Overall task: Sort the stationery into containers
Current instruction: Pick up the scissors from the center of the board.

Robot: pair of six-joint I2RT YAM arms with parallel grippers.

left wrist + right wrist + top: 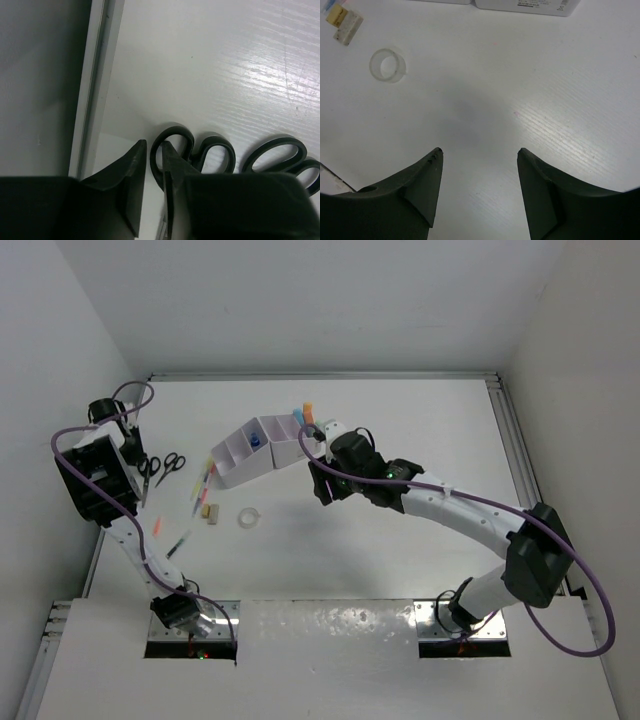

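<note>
At the far left edge of the desk (pixel 400 420), the left pincer (pixel 152 147) stands nearly pressed together, with the rim of one handle loop of the black-handled scissors (pixel 192 152) in its thin gap. That rim is a sensible place to lift from, though we cannot tell whether it pinches yet. The right pincer (pixel 479 152) hangs spread over bare desk near the clear tape ring (pixel 387 65), in front of the desk organiser (pixel 250 452), and we judge it is only waiting there.
</note>
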